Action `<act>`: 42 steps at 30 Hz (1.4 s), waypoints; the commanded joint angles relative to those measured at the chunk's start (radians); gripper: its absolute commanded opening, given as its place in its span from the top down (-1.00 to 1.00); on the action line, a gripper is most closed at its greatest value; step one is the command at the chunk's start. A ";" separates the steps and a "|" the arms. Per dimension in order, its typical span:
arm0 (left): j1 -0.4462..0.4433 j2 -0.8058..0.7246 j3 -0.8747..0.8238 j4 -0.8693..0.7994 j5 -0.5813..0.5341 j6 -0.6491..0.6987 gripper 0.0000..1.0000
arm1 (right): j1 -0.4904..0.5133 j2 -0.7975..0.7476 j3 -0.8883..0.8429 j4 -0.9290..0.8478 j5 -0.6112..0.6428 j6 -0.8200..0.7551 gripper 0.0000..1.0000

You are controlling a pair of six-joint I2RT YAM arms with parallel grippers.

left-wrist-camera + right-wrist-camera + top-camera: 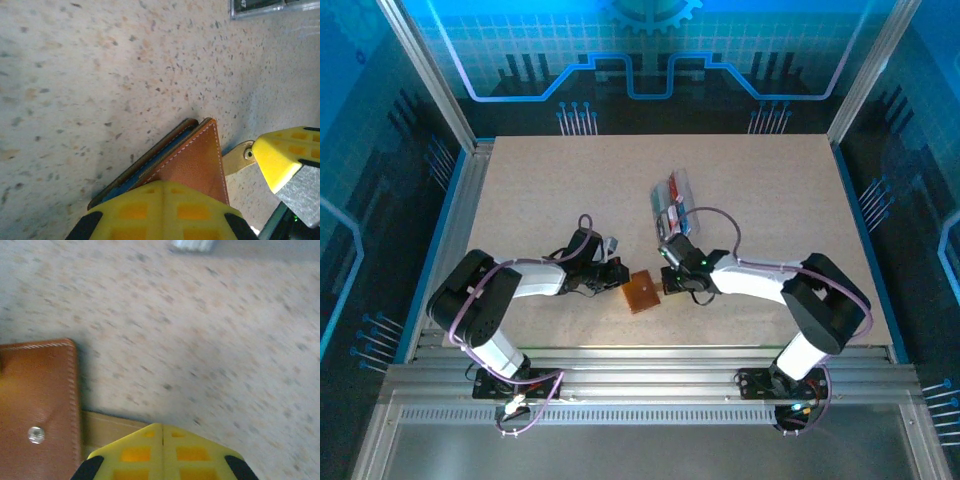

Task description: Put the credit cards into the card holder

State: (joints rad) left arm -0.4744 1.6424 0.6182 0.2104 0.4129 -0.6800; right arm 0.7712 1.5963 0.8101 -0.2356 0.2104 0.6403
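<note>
1. Wallet (642,291): lies on the surface (770,190) near the middle of the front edge, between the two claws. Brown leather with pale stitching; a strip of blue lining shows along one edge in the left wrist view.
2. Left claw (612,276): sits at the wallet's left side. Yellow fingers pressed together with no gap, tip over the wallet's cover. Cannot tell whether any leather is pinched.
3. Right claw (672,282): sits at the wallet's right side. Fingers likewise pressed together, tip over the pale clasp tab (112,427) that sticks out from the wallet's edge. Cannot tell whether the tab is pinched.
4. Snap (36,434): small and silver, set in the brown cover near the tab.
5. Cards (668,212): lie inside a clear tray (680,185) near the middle of the surface, just behind the right claw and apart from the wallet. Red and dark ones can be made out; the rest too small to tell.
</note>
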 commanded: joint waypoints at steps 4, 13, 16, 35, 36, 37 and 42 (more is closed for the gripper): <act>-0.097 0.070 0.069 -0.163 -0.086 0.062 0.93 | -0.026 -0.170 -0.185 0.011 0.169 0.175 1.00; -0.137 0.128 0.121 -0.134 -0.086 0.038 0.92 | 0.066 -0.341 -0.160 -0.123 0.341 0.129 0.42; -0.136 0.122 0.103 -0.128 -0.089 0.035 0.92 | 0.096 -0.313 -0.079 -0.104 0.191 0.048 0.69; -0.137 0.105 0.067 -0.120 -0.097 0.029 0.92 | -0.011 -0.019 -0.032 0.030 -0.175 0.044 0.50; -0.136 0.107 0.068 -0.120 -0.097 0.031 0.93 | -0.014 -0.016 -0.032 0.026 -0.174 0.042 0.45; -0.136 0.107 0.068 -0.121 -0.098 0.032 0.93 | -0.015 -0.011 -0.034 0.026 -0.179 0.039 0.39; -0.136 0.111 0.059 -0.118 -0.103 0.031 0.93 | -0.038 0.023 -0.034 0.022 -0.193 0.041 0.35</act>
State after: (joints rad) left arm -0.5999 1.7260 0.7258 0.1974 0.3630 -0.6548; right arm 0.7525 1.5986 0.7887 -0.1928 0.0265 0.6800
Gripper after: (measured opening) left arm 0.053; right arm 0.325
